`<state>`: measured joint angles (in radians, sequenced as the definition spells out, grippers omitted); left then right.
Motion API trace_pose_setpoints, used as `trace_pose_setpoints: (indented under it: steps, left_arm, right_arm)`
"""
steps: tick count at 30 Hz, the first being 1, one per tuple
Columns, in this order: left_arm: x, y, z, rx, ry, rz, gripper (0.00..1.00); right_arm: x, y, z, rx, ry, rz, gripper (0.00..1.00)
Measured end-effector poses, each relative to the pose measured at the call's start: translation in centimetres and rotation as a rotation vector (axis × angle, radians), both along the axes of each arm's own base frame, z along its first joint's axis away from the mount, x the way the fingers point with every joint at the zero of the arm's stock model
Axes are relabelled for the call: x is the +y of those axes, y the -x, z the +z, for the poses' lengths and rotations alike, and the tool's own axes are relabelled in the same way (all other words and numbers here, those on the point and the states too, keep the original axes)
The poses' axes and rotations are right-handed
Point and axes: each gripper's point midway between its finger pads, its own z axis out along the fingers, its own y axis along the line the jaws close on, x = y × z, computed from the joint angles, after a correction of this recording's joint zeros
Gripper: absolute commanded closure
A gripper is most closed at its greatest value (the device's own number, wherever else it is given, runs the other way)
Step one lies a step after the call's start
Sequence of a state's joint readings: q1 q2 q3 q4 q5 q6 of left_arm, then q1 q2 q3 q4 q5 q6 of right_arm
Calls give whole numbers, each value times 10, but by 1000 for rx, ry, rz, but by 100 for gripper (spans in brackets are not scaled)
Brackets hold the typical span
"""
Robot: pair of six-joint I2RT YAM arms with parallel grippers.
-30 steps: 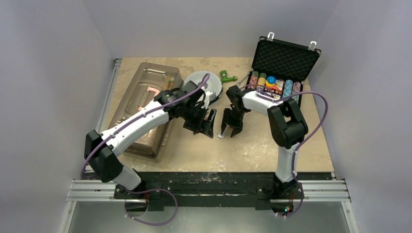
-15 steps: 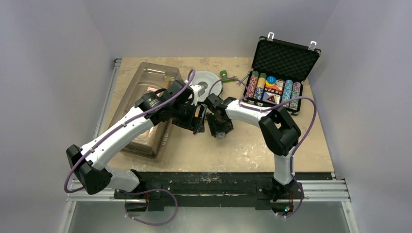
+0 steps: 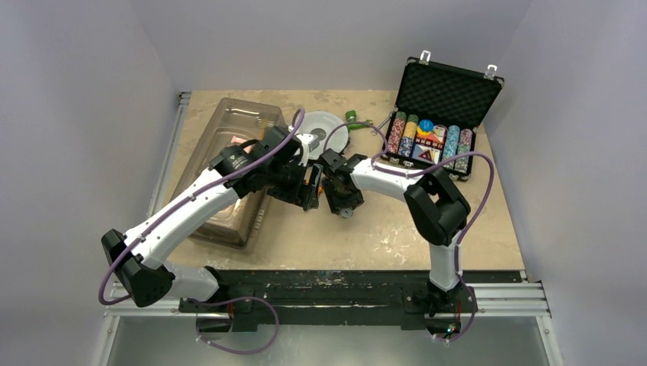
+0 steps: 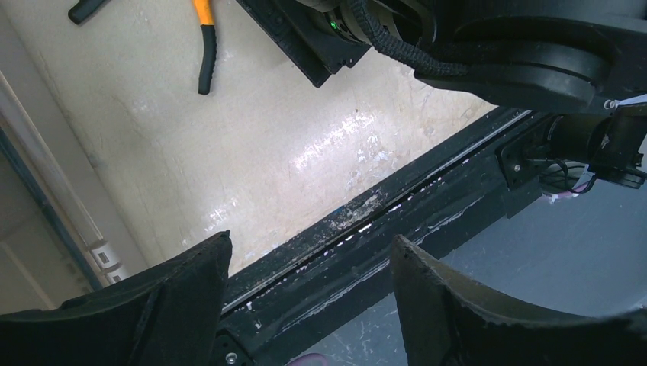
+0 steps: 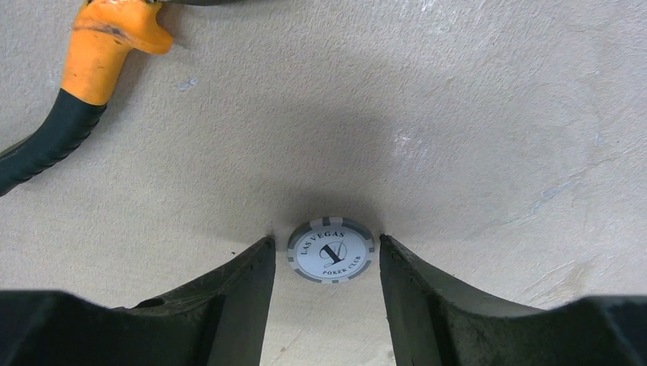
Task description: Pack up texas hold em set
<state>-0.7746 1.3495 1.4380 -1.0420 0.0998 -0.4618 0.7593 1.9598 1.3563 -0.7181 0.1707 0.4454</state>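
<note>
The black briefcase of the texas hold em set stands open at the back right, foam lid up, with multicoloured chip rows in its base. A white-and-grey poker chip marked "Las Vegas Poker Club" lies flat on the table. My right gripper is down at the table, open, one finger on each side of the chip with a narrow gap on either side. In the top view the right gripper sits mid-table. My left gripper hovers just left of it, open and empty, as the left wrist view shows.
A large clear plastic bin lies at the left under the left arm. A round grey spool and a green item sit behind the grippers. An orange-and-black handled tool lies on the table close to the chip.
Over the last second the right gripper turned and shifted a little at table height to the chip. The left arm drew back to the left. In the last half second almost nothing moved.
</note>
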Motion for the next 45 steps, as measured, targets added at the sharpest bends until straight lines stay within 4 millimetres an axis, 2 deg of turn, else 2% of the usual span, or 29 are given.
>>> trace_pose_setpoints:
  steps: [16, 20, 25, 34, 45]
  left_arm:
    - [-3, -2, -7, 22, -14, -4, 26]
    - [-5, -2, -5, 21, -9, -6, 26]
    - [-6, -2, -7, 30, -9, -10, 26]
    - [-9, -3, -9, 44, -12, -15, 26]
    - [-9, -3, -9, 46, -14, -15, 26]
  right_arm:
    - [2, 3, -1, -20, -44, 2, 55]
    - [3, 4, -1, -28, -58, 2, 54]
    - [3, 4, -1, -35, -70, 2, 49]
    - [3, 5, -1, -46, -77, 30, 53]
    - [1, 5, -2, -47, -55, 105, 53]
